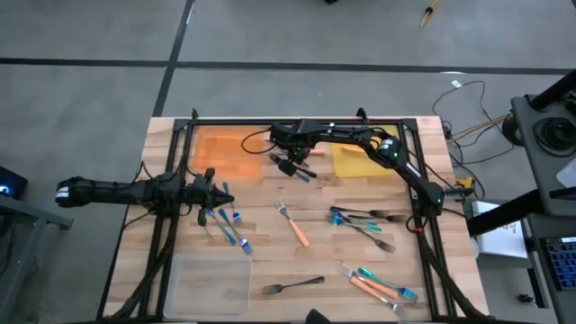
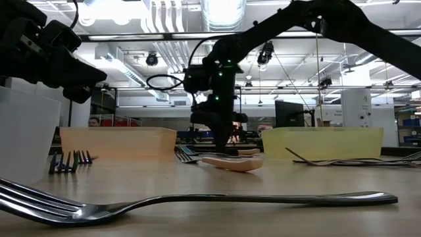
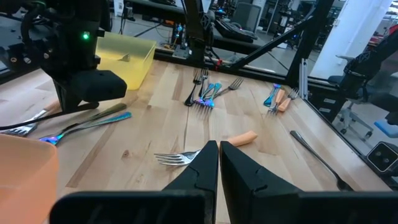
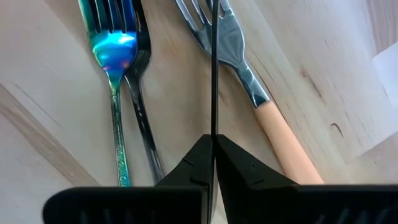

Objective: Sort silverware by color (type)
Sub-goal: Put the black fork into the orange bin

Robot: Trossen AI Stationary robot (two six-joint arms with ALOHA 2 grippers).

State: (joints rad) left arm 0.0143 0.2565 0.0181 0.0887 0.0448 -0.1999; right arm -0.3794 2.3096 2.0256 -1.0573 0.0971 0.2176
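My right gripper (image 1: 290, 164) (image 4: 213, 138) points down between the orange and yellow trays and is shut on a thin dark utensil (image 4: 213, 68). Below it on the wood lie a blue-teal fork (image 4: 112, 56), a dark fork (image 4: 144, 124) and an orange-handled fork (image 4: 283, 134). My left gripper (image 1: 221, 200) (image 3: 219, 149) is shut and holds nothing. It hovers above the table's left part, near three blue-teal forks (image 1: 230, 225). An orange-handled fork (image 3: 239, 138) lies beyond its tips. More silverware lies toward the right (image 1: 364, 220) and near right (image 1: 378, 283). My right gripper pinches the thin dark utensil (image 4: 213, 118) between its two fingers, from above and pointing down. The utensil shows only edge-on as a straight dark line running on past the fingertips. Which part of it the fingers have cannot be told. It hangs over the forks on the table.
An orange tray (image 1: 225, 144) and a yellow tray (image 1: 353, 162) stand at the far edge, and a clear tray (image 1: 211, 281) at the near left. A dark fork (image 1: 292, 286) (image 2: 197, 197) lies near the front edge. A dark frame borders the table.
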